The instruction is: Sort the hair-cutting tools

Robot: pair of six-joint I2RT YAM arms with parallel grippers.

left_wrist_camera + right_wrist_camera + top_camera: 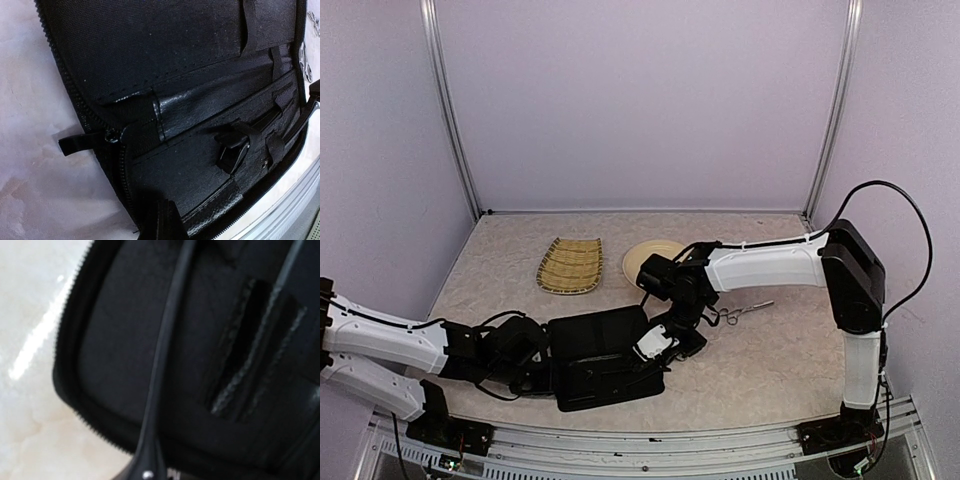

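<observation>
Our table, near edge to back wall

We find the opened case (590, 340) lying at the near middle of the table (770, 365), its two halves one behind the other. Behind it sits the tray (570, 265), and just right of that the plate (650, 262) (the two near each other but apart). Right of the case a pair of scissors (745, 312) lies flat on the table. The left gripper (533, 368) meets the case's left edge. The right gripper (658, 345) hangs over its right end, where a clip (165, 355) stretches above the case's inside.

Left hand (546, 372), right hand (662, 352) closed, both low.
</observation>
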